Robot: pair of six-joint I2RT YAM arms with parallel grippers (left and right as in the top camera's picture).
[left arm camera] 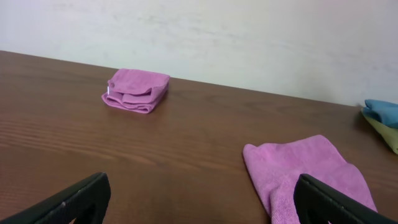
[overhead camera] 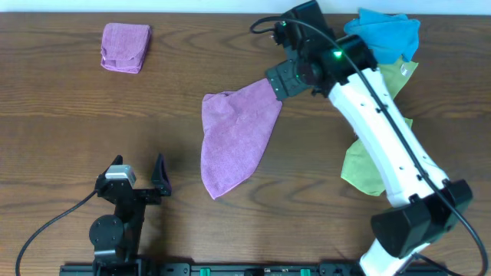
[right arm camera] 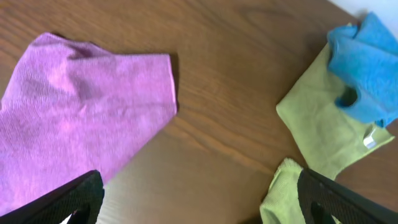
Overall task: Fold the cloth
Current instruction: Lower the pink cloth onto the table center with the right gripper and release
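Observation:
The purple-magenta cloth (overhead camera: pixel 234 138) lies flat mid-table in a tapered shape, its point toward the front edge. My right gripper (overhead camera: pixel 285 77) hovers at the cloth's far right corner, open, nothing between its fingers. In the right wrist view the cloth (right arm camera: pixel 81 124) spreads out at the left and the open gripper (right arm camera: pixel 202 205) frames bare wood. My left gripper (overhead camera: pixel 140 170) is open near the front left, well apart from the cloth. In the left wrist view the cloth (left arm camera: pixel 305 168) lies just behind the right finger (left arm camera: pixel 329 202).
A small folded purple pad (overhead camera: pixel 126 47) (left arm camera: pixel 137 90) rests at the far left. A blue cloth (overhead camera: pixel 383 34) (right arm camera: pixel 367 68) lies on yellow-green cloths (overhead camera: pixel 368 165) (right arm camera: pixel 323 124) at the right, partly under the right arm (overhead camera: pixel 391 146).

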